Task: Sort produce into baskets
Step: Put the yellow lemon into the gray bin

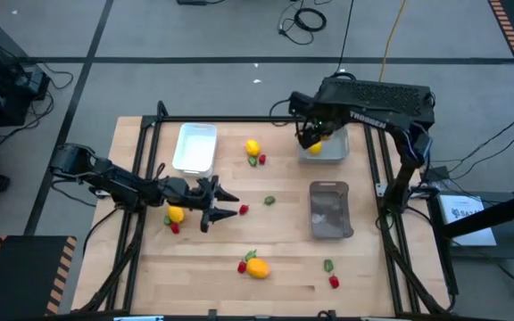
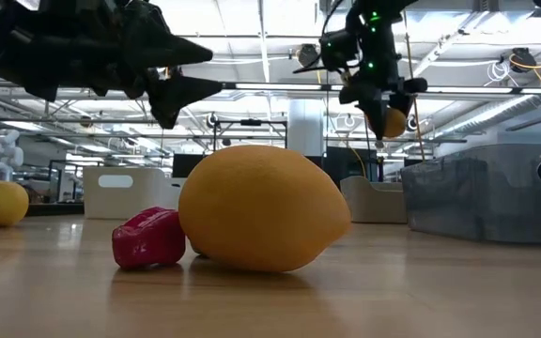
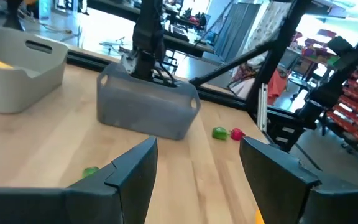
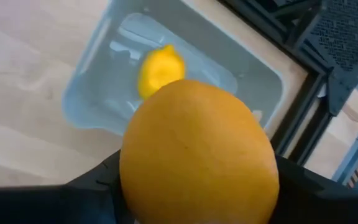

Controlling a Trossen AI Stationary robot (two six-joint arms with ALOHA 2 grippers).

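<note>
My right gripper (image 1: 310, 138) is shut on a yellow-orange lemon (image 4: 197, 155) above the pale grey basket (image 1: 335, 150) at the far right; a second lemon (image 4: 159, 68) lies in that basket. My left gripper (image 1: 230, 203) is open and empty above the table's left middle, next to a lemon (image 1: 176, 214) and red pieces (image 1: 243, 209). In its wrist view the fingers (image 3: 135, 168) point toward the darker grey basket (image 3: 148, 106). The white basket (image 1: 194, 147) stands at the far left. My right gripper pinches the lemon between its two fingers, one on each side of the fruit (image 4: 129, 174). The fingers come from above, pointing down. The lemon (image 2: 390, 120) hangs clear, above the pale grey basket.
Loose on the table: a lemon (image 1: 252, 147) with green and red pieces beside it at the far middle, a green piece (image 1: 269, 201), a lemon (image 1: 257, 267) with a red piece (image 2: 148, 237) near the front, and a green (image 1: 328, 265) and a red piece (image 1: 334, 281) at front right.
</note>
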